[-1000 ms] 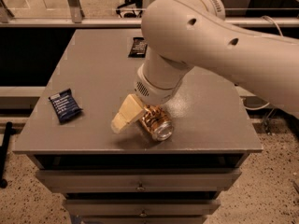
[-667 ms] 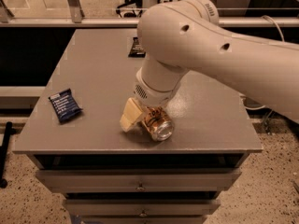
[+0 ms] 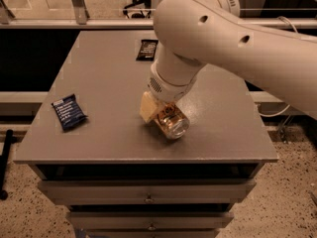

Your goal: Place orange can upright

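Rightward from the blue snack bar [image 3: 69, 114], the gripper [image 3: 161, 115] is now closing around the orange can [image 3: 173, 124], tilted at the bench's [image 3: 99, 73] near middle. Gripped off-centre, the can might swivel or slip while being tipped upright, then roll off the near edge.

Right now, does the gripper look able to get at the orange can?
Probably yes: the gripper sits right against the orange can, which is tipped over near the front edge of the table; nothing stands between them.

The grey flat cabinet top [image 3: 109, 73] carries a blue wrapped snack bar [image 3: 69, 112] front-left, a dark flat bar [image 3: 147, 49] at the back, and the shiny orange can [image 3: 173, 124] under the gripper [image 3: 159, 112].
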Controlling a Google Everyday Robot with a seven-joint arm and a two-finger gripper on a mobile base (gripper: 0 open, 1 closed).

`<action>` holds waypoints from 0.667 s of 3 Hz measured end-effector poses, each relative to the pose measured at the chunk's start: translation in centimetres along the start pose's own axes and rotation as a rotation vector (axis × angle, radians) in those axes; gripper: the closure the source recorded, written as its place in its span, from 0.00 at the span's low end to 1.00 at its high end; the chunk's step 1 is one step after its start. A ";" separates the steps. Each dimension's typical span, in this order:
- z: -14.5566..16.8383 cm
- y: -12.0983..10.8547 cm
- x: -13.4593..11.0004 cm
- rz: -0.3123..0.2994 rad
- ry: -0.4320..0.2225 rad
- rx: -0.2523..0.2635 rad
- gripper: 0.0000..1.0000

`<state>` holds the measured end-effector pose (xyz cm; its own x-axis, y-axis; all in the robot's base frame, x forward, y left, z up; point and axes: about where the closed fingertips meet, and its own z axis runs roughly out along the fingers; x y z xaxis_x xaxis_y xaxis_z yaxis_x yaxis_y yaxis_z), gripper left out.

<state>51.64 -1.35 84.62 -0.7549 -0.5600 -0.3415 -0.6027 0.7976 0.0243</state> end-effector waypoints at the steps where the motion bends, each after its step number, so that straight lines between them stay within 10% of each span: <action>1: -2.5 -2.1 -2.5 -0.018 -0.117 -0.007 1.00; 2: -4.9 -2.8 -5.1 -0.077 -0.270 -0.036 1.00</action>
<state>55.90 -1.78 90.89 -0.6134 -0.5348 -0.5811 -0.6680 0.7439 0.0205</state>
